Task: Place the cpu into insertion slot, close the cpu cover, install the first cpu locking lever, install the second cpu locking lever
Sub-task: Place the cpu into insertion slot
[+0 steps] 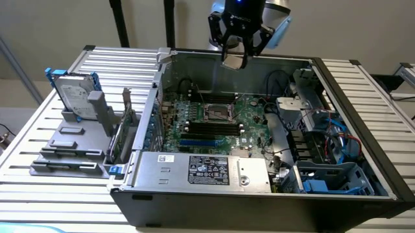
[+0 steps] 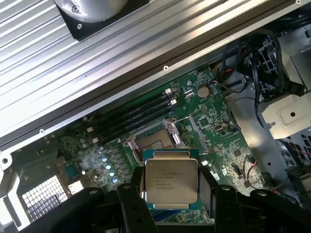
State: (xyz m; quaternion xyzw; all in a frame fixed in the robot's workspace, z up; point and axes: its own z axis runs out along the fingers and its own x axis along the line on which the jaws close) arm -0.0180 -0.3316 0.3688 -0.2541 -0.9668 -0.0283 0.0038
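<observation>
My gripper point(image 1: 238, 52) hangs above the motherboard of the open computer case, shut on the cpu point(image 1: 233, 62). In the wrist view the cpu point(image 2: 171, 178) is a flat silver square on a green board, clamped at two opposite edges between the black fingers point(image 2: 130, 196) of the gripper point(image 2: 171, 196). The insertion slot point(image 1: 217, 112) is a dark square socket with a metal rim in the middle of the green motherboard, well below the gripper. In the wrist view, the insertion slot point(image 2: 154, 141) lies uncovered beyond the chip. A thin metal frame, likely the cpu cover point(image 2: 193, 130), stands raised beside it.
Black memory slots point(image 1: 211, 128) lie just in front of the socket. A silver power supply point(image 1: 194, 170) fills the case's front and a blue drive cage point(image 1: 337, 180) sits at the exterior view's right. A hard drive point(image 1: 73, 94) stands in a grey holder outside the case on the slatted table point(image 1: 382, 97).
</observation>
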